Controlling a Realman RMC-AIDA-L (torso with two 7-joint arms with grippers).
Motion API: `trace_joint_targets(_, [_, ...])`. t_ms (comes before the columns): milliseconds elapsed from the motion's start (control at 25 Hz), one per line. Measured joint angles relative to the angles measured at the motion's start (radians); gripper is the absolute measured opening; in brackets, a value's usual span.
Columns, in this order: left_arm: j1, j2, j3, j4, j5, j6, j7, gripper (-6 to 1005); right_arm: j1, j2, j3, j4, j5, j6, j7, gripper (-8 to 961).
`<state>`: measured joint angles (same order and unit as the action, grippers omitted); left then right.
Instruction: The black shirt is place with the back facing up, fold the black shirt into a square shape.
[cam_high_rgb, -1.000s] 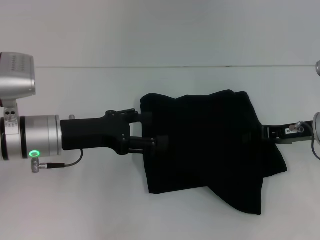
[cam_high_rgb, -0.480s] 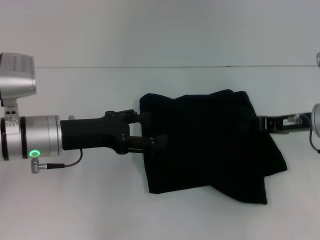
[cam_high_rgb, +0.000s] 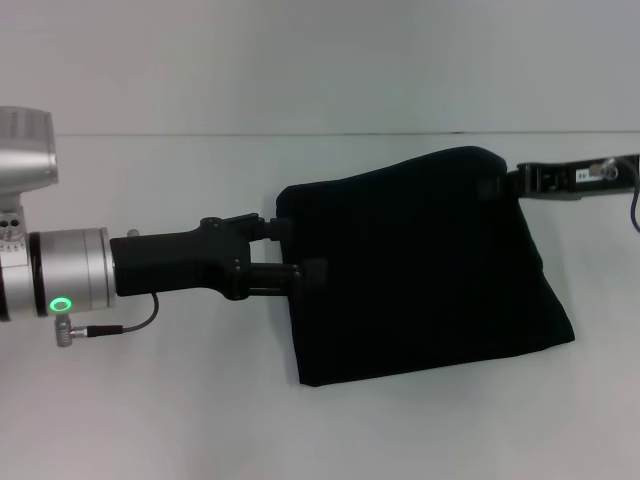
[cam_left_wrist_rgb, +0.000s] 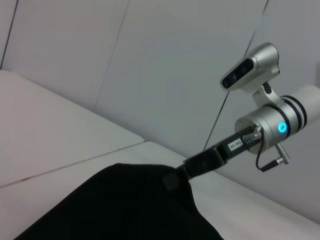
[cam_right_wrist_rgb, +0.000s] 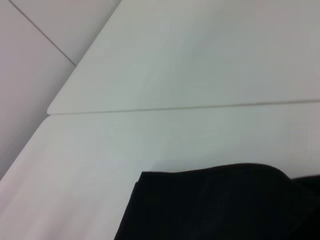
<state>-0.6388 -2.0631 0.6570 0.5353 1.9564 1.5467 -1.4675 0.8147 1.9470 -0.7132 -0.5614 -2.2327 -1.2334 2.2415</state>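
The black shirt (cam_high_rgb: 420, 280) lies folded in a rough rectangle on the white table, plain side up; it also fills the bottom of the left wrist view (cam_left_wrist_rgb: 125, 210) and the right wrist view (cam_right_wrist_rgb: 215, 205). My right gripper (cam_high_rgb: 505, 185) is shut on its far right corner and holds that corner up, seen in the left wrist view (cam_left_wrist_rgb: 175, 177) with cloth hanging from it. My left gripper (cam_high_rgb: 300, 250) is at the shirt's left edge, its tip lost against the black cloth. The shirt's far edge runs straight between the two grippers.
The white table (cam_high_rgb: 150, 400) extends on all sides of the shirt, with a seam line (cam_high_rgb: 300, 133) along the back and more white table beyond it. The right arm (cam_left_wrist_rgb: 270, 125) reaches in from the far right.
My right gripper has moved toward the far side of the table, pulling the shirt's right corner with it. The sagging lower flap has smoothed out. My left gripper shifted slightly left.
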Motion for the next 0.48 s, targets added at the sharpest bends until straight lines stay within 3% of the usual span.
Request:
trace_joint_targets(200, [0.003, 0.0, -0.018, 0.0, -0.001, 0.004, -0.018, 949, 0.015, -0.023, -0.007, -0.003, -0.005, -0.001, 0.014, 74])
trace_joint_targets(480, [0.006, 0.001, -0.025, 0.002, -0.01, 0.01, -0.042, 949, 0.015, -0.04, -0.009, 0.005, -0.01, 0.001, 0.016, 74])
